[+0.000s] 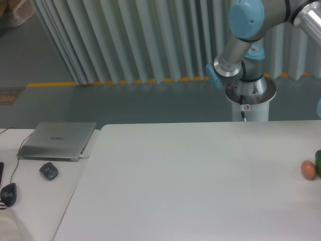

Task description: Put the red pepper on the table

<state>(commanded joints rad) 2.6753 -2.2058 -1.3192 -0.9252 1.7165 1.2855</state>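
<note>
The red pepper is out of view. The table (pixel 190 175) is a large white top filling the lower right of the view. Only the arm's base (pixel 249 98) and its lower links with a blue-capped elbow joint (pixel 246 17) show at the upper right; the arm runs off the right edge. The gripper itself is not in view.
A small orange-brown egg-shaped thing (pixel 308 169) lies at the table's right edge, beside a dark green thing (pixel 318 159) cut off by the frame. On the adjoining desk at left sit a closed laptop (pixel 57 140) and two mice (pixel 48 171) (pixel 8 193).
</note>
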